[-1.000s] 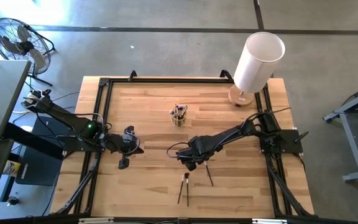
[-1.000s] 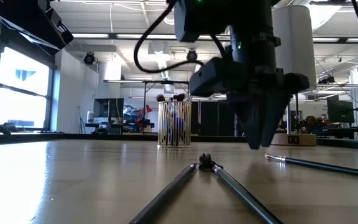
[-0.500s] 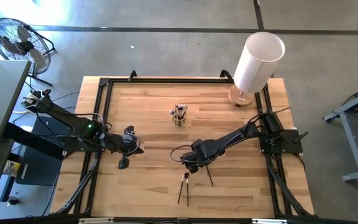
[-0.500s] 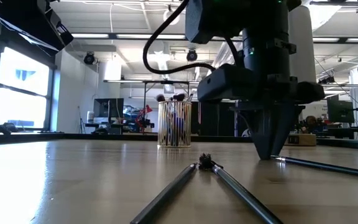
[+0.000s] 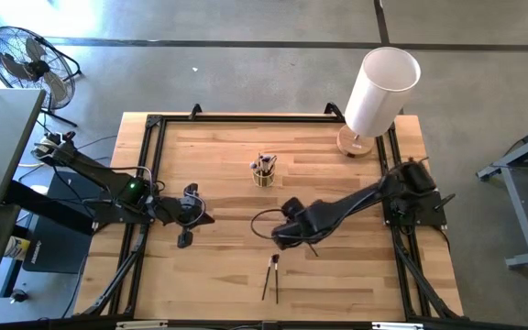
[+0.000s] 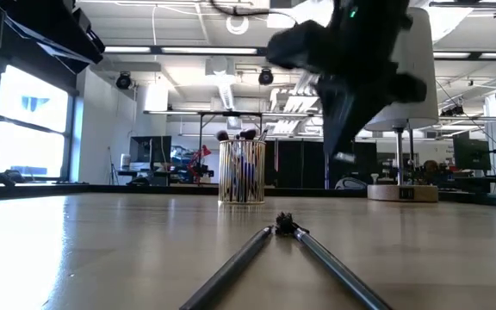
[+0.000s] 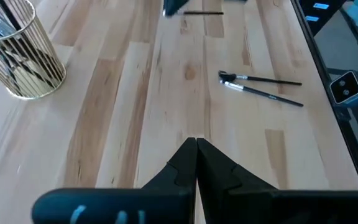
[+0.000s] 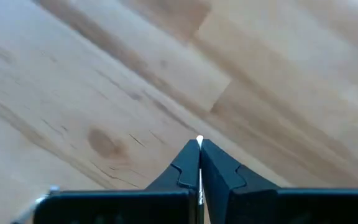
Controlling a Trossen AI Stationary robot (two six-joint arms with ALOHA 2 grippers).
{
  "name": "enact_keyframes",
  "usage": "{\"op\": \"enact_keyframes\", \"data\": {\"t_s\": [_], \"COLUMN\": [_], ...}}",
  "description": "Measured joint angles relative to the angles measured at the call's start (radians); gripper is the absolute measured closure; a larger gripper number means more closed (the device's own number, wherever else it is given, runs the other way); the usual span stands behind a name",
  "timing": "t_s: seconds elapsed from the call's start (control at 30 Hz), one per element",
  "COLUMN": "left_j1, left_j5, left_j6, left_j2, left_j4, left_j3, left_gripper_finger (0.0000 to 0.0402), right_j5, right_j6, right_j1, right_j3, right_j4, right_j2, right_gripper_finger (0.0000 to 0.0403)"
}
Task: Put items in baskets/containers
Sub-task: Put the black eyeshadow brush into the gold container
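Note:
A round striped yellowish cup stands mid-table with several brushes upright in it. Two dark brushes lie on the wood nearer the front edge, their bristle ends meeting. My right gripper hangs above the table just right of them, shut on a third brush. My left gripper waits shut at the left, above bare wood. My right gripper pinches the thin brush between its two fingertips, and a pale sliver of it shows in the seam between them. The fingers come from above, pointing down. The brush is lifted clear of the table and juts about level from one side of the fingers.
A tall white cylinder on a round wooden base stands at the far right corner. A black frame rail runs round the tabletop. Bare wood lies between the cup and the two brushes.
My right gripper has come down on the single brush lying right of the pair, shut on it and risen again. That brush has left the table and is lifted clear. The other two brushes and the cup have stayed put.

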Motion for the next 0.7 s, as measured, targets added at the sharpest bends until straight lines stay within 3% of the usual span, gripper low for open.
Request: {"op": "enact_keyframes", "data": {"t_s": [0.17,0.3,0.43,0.53,0.63,0.7], "left_j1": [0.0,0.0,0.0,0.0,0.0,0.0], "left_j5": [-0.004,-0.006,-0.052,-0.121,-0.22,-0.287], "left_j6": [0.002,0.002,-0.032,-0.04,-0.025,-0.025], "left_j2": [0.0,0.0,0.0,0.0,0.01,0.029], "left_j4": [0.004,0.005,0.032,0.073,0.108,0.143], "left_j3": [0.0,0.0,0.0,0.0,0.0,0.0], "left_gripper_finger": [0.0401,0.0401,0.0401,0.0401,0.0401,0.0401], "right_j5": [0.157,0.15,0.168,0.13,0.029,-0.043], "right_j6": [-0.004,-0.043,-0.187,-0.446,-0.75,-0.938], "right_j1": [0.015,-0.043,-0.127,-0.231,-0.355,-0.432], "right_j3": [-0.026,-0.242,-0.534,-0.746,-0.881,-0.917], "right_j4": [-0.147,-0.02,0.389,0.9,1.43,1.679], "right_j2": [-0.137,-0.326,-0.57,-0.695,-0.722,-0.693], "right_gripper_finger": [0.0401,0.0402,0.0402,0.0402,0.0402,0.0403]}}
